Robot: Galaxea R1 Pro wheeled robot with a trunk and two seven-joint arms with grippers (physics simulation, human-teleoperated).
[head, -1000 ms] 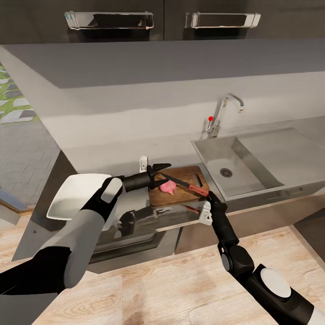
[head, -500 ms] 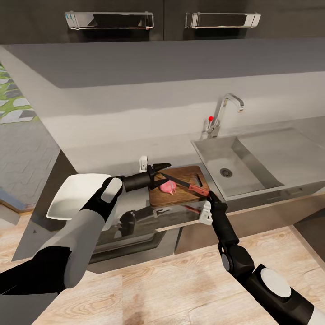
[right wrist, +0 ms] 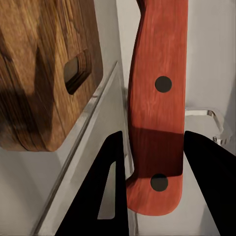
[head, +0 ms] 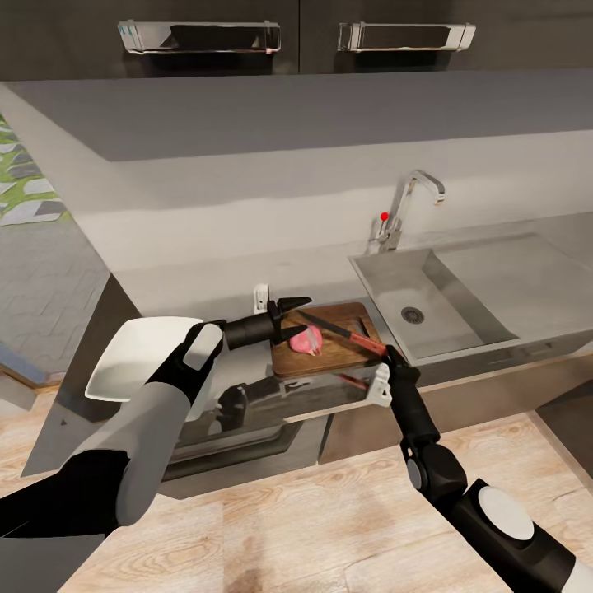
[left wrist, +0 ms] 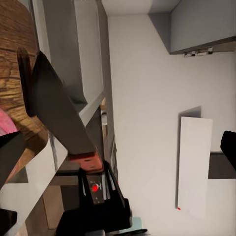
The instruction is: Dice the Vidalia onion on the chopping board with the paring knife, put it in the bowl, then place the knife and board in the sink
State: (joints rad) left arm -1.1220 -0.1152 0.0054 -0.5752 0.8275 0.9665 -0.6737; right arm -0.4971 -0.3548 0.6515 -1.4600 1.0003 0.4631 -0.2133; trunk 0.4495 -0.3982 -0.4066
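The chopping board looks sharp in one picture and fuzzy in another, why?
Right wrist view: the chopping board grain and knife handle are crisp, with a soft shadow. Left wrist view: the board and blade are very close and smeared.

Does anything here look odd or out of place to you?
Nothing is spilled or broken. The onion sits cut in two on the chopping board, with the left hand beside it. The right hand holds the paring knife by its red handle, blade slanting over the onion. The bowl stands empty to one side.
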